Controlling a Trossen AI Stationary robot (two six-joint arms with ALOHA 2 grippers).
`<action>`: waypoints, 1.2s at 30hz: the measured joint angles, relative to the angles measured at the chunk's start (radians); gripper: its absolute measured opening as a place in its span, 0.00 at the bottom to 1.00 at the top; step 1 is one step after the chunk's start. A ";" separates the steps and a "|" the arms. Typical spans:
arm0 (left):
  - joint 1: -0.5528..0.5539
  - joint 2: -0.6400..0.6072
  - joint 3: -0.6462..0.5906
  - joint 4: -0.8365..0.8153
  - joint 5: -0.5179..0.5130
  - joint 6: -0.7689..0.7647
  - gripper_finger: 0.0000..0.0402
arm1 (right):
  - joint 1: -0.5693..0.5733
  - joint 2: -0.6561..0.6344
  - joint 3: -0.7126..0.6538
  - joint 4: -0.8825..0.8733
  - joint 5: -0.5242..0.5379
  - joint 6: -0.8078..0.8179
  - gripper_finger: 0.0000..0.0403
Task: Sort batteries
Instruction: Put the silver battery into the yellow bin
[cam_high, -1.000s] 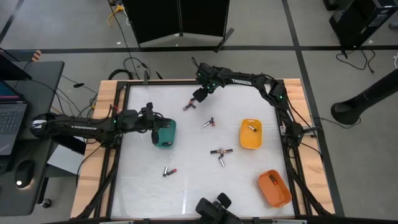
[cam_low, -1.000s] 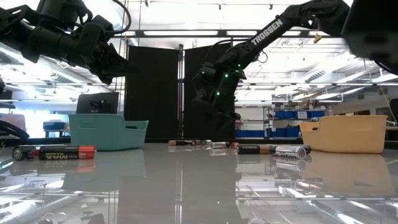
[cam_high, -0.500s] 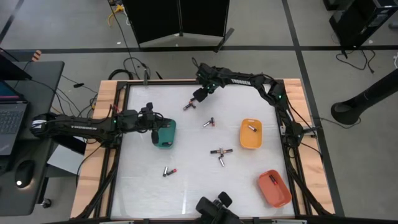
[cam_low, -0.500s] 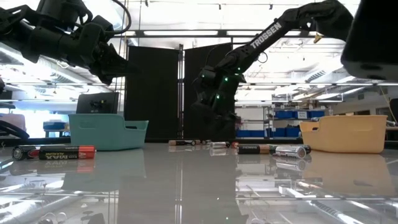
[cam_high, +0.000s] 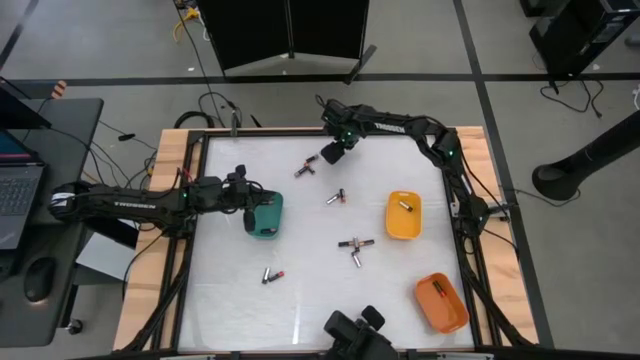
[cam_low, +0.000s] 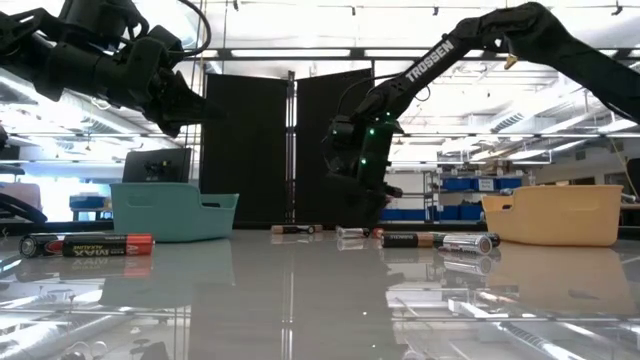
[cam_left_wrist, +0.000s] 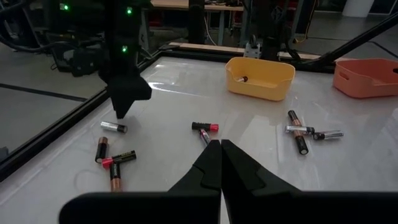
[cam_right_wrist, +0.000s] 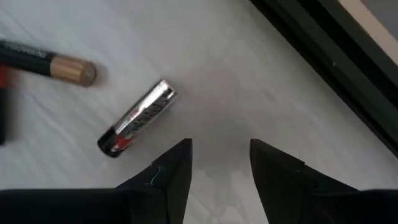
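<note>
A: What is the biggest thing here?

B: The white glossy desk with its wooden side rails. Two dark arms reach over it. The left one comes in from the left edge, and the right one runs along the far edge from the right side.

A: And the containers?

B: A teal plastic tray stands near the left edge. A yellow plastic tray stands toward the right edge with one cell inside. An orange plastic tray sits in the near right corner, also with a cell in it.

A: Where are the grippers?

B: The left gripper hovers at the teal tray's left rim, with its fingers pressed together and nothing between them. The right gripper hangs low over the desk near the middle of the far edge. Its jaws stand apart and empty.

A: And the small cylindrical batteries with red ends?

B: They lie scattered. A little cluster sits near the far edge, just beside the right gripper. In the right wrist view a silvery cell with a red-and-black label lies flat on the desk close to that gripper, untouched. A pair rests near the centre. Three crossed cells lie nearer the front, and two more lie toward the near left.
</note>
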 joint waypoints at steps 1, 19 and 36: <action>0.000 0.000 0.000 -0.001 0.000 0.000 0.02 | 0.000 -0.004 0.000 -0.010 0.000 0.000 0.43; 0.000 0.000 0.000 -0.009 0.000 -0.003 0.02 | 0.013 -0.024 0.000 0.022 -0.053 0.125 0.47; 0.000 0.000 0.000 -0.015 0.000 -0.003 0.02 | 0.011 0.004 -0.009 0.021 0.015 0.088 0.33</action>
